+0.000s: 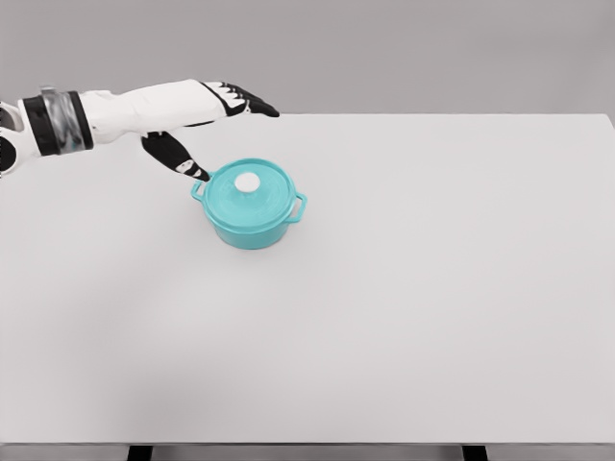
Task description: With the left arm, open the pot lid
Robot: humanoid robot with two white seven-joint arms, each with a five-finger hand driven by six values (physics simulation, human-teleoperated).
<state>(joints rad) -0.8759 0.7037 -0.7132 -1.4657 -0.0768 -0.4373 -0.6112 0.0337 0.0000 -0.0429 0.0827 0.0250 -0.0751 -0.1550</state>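
The left hand (207, 120) hovers just beside the teal pot (250, 205) – fingers spread, holding nothing, thumb pointing down near the rim; the lid (250, 184) is on.

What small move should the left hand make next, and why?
Probably move the left hand right and down over the white knob. The lid is on the teal pot, and the open hand is up-left of it, holding nothing.
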